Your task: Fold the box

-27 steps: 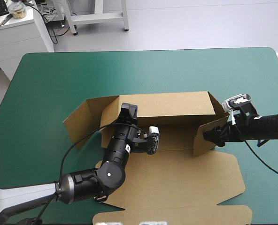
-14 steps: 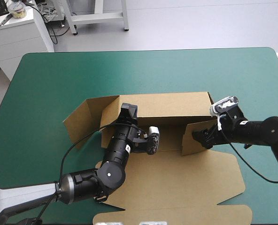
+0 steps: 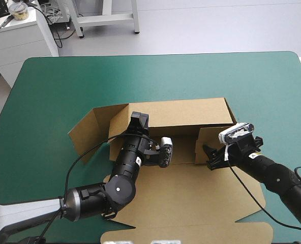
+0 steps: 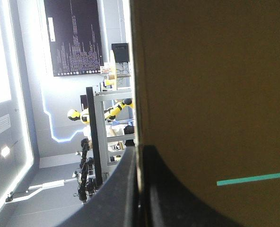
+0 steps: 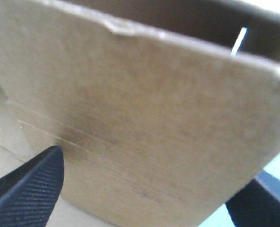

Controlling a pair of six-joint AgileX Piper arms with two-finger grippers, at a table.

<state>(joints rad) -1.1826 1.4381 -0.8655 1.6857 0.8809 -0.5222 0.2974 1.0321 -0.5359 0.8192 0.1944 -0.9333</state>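
Observation:
The brown box (image 3: 191,113) lies mid-table with its long back wall raised and its lid (image 3: 191,198) flat toward the near edge. My left gripper (image 3: 139,119) is shut on the back wall's top edge near its left corner. In the left wrist view the board (image 4: 211,94) runs between that gripper's (image 4: 138,153) closed fingers. The right end flap (image 3: 205,145) stands upright, turned inward across the box. My right gripper (image 3: 211,156) is open right in front of it. In the right wrist view the flap (image 5: 144,109) fills the space just ahead of that gripper (image 5: 156,165), whose fingers (image 5: 36,189) stand apart.
The box's left end flap (image 3: 87,133) splays outward over the teal-green cover (image 3: 191,76). The lid's front tab (image 3: 191,234) reaches the table's near edge. Bare cover stretches from the back wall to the far edge and out to both sides.
My right gripper has swept leftward and toward the near edge, swinging the right end flap from the box's outer end inward. The left gripper and back wall have not moved.

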